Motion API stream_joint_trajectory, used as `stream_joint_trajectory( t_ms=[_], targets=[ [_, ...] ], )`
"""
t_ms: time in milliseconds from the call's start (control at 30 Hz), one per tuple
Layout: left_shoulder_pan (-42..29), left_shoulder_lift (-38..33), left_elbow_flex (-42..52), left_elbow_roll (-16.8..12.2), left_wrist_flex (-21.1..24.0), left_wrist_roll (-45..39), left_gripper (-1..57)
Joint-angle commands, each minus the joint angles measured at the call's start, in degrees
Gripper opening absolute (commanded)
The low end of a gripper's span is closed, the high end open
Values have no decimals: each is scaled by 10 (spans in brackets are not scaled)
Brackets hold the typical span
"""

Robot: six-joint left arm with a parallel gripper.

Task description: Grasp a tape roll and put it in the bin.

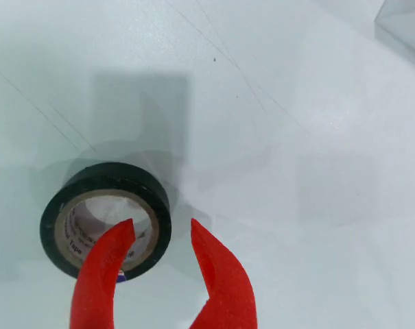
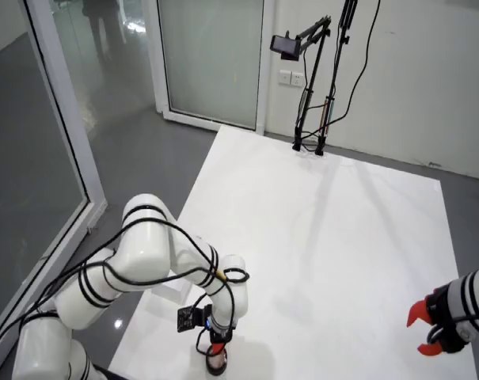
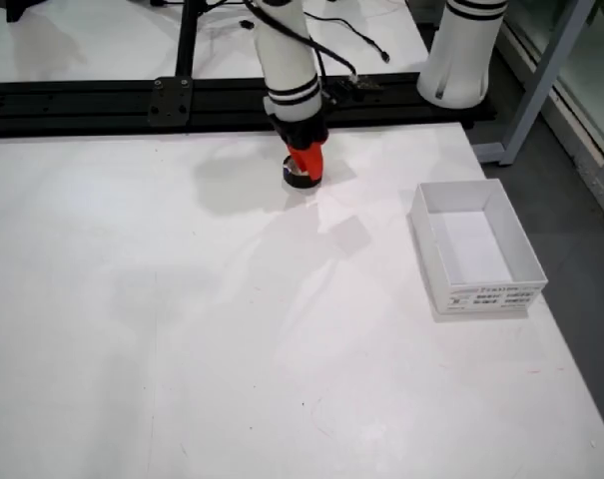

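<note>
A black tape roll [image 1: 110,175] with a pale printed core lies flat on the white table. In the wrist view my red gripper [image 1: 160,225] is open and straddles the roll's right wall: the left fingertip [image 1: 119,240] is inside the hole and the right fingertip [image 1: 206,248] is outside it. From the overhead view, the gripper [image 3: 306,160] points down onto the roll [image 3: 297,182] near the table's far edge. The side view shows the gripper [image 2: 215,351] over the roll [image 2: 216,365] at the table's near edge.
A white open bin [image 3: 484,296] stands on the table's right side in the overhead view, and its corner [image 1: 403,25] shows top right in the wrist view. A second arm with a red gripper [image 2: 427,328] rests at the right. A black rail [image 3: 132,100] runs behind the table.
</note>
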Motion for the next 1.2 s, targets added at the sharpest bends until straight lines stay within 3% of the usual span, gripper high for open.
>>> stream_joint_trajectory(
  t_ms=[33, 233, 300, 400, 600, 1200],
  targets=[
    [2, 23, 0, 4, -27, -7, 183],
    [4, 34, 0, 4, -40, -7, 170],
    [4, 35, 0, 4, -40, -7, 128],
    [7, 35, 0, 3, -48, -7, -6],
    [2, 18, -1, -5, -50, -7, -6],
    [49, -204, -1, 37, 125, -5, -7]
  ],
)
